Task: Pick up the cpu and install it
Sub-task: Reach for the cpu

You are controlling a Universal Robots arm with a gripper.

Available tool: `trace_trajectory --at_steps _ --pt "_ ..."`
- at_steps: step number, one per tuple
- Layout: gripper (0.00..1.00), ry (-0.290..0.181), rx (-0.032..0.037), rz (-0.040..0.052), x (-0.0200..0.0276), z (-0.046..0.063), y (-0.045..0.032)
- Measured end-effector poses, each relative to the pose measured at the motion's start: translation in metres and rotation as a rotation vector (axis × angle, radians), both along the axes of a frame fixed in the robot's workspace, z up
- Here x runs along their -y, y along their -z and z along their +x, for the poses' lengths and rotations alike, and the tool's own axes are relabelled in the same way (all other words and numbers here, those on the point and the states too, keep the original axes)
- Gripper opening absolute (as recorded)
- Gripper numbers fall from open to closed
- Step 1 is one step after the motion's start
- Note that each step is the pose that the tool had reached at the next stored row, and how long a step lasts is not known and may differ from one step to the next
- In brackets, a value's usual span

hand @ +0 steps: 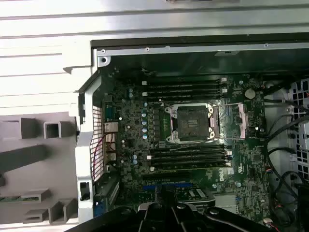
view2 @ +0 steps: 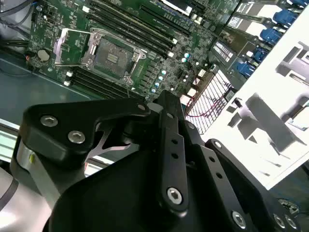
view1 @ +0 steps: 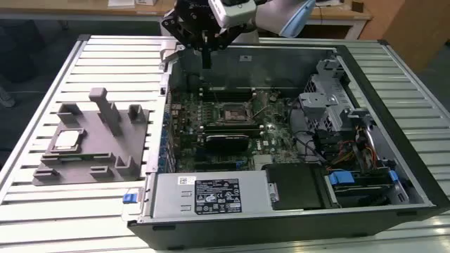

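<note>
One small, flat, square cpu [view1: 67, 139] with a silvery-white metal top is seen lying untouched in a recess of the grey moulded plastic holder [view1: 105, 153]. The holder is set just beside the open black computer case [view1: 281, 229], on the exterior view's left. The black gripper [view1: 206, 64] is held above that case's motherboard, its jaws drawn together with nothing between them. For a clean pick, it is judged that the jaws should be opened and brought squarely over the chip's edges.
</note>
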State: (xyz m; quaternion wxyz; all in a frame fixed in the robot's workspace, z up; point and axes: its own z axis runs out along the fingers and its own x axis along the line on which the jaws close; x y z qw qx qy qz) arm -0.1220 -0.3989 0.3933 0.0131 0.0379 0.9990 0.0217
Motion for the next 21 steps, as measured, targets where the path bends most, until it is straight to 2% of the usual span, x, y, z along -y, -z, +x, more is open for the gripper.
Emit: trace_trajectory --at_steps 7,21 --pt "0.11 0.0 -0.0001 0.0 0.0 -0.001 0.0" --pt "0.11 0.0 0.0 0.0 0.0 -0.012 0.0003"
